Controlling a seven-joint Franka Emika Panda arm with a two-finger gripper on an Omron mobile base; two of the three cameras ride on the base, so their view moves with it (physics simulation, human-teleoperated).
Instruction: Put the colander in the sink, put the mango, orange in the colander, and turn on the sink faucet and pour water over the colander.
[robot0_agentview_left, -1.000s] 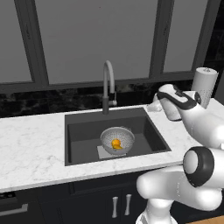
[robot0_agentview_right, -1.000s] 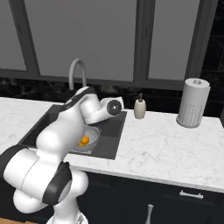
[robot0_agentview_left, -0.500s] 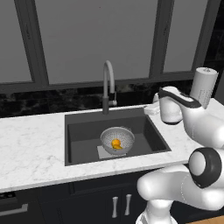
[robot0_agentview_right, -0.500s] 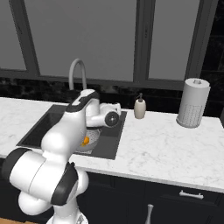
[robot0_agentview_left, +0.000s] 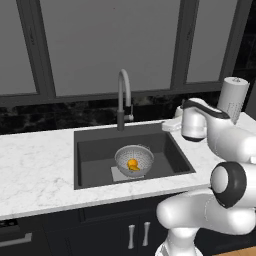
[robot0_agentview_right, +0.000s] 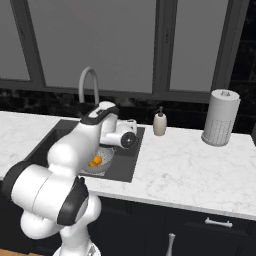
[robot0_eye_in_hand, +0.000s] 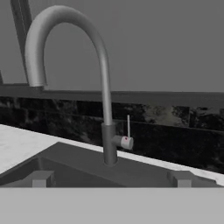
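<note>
The silver colander (robot0_agentview_left: 134, 159) (robot0_agentview_right: 98, 161) sits on the bottom of the dark sink (robot0_agentview_left: 95, 155) (robot0_agentview_right: 125, 167). Orange-yellow fruit (robot0_agentview_left: 132, 164) (robot0_agentview_right: 96, 161) lies inside it; I cannot tell the mango from the orange. The tall gooseneck sink faucet (robot0_agentview_left: 123, 98) (robot0_agentview_right: 88, 82) (robot0_eye_in_hand: 105, 109) stands behind the basin, its small side lever (robot0_eye_in_hand: 127, 133) upright. No water runs from the spout. My gripper (robot0_eye_in_hand: 111, 179) (robot0_agentview_left: 169, 125) hovers over the sink's back right corner, pointing at the faucet base. It is open and empty, with a fingertip (robot0_eye_in_hand: 41, 178) on each side of the stem.
A beige soap dispenser (robot0_agentview_right: 160, 122) stands on the marble counter (robot0_agentview_right: 185, 165) right of the sink. A paper towel roll (robot0_agentview_right: 220, 117) (robot0_agentview_left: 233, 97) stands farther right. Dark windows and a black backsplash (robot0_eye_in_hand: 175, 131) close the back.
The hand has come down and swung left from the counter's right side toward the faucet. The jaws stayed open. The colander and fruit have not moved.
</note>
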